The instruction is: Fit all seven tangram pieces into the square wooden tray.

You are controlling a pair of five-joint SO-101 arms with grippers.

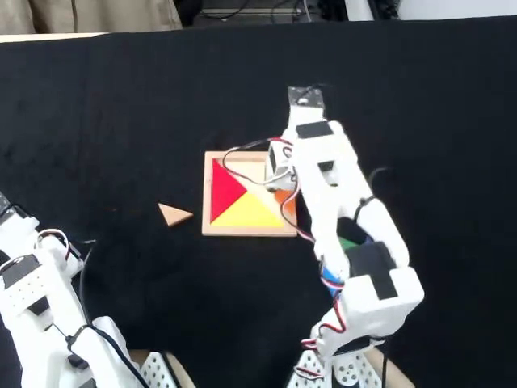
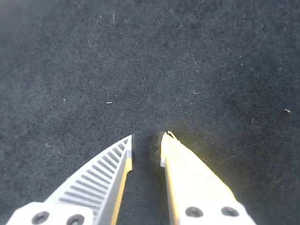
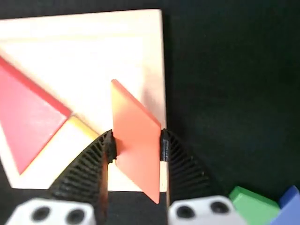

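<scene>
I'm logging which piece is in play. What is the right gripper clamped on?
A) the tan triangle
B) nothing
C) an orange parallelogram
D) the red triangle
C: in the right wrist view the right gripper is shut on the orange parallelogram, held flat over the wooden tray, while the red triangle lies flat in the tray.

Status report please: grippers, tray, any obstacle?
Left gripper slightly open, empty. Right gripper shut on orange piece above tray. Red piece, yellow piece seated. Tan triangle loose beside tray.
</scene>
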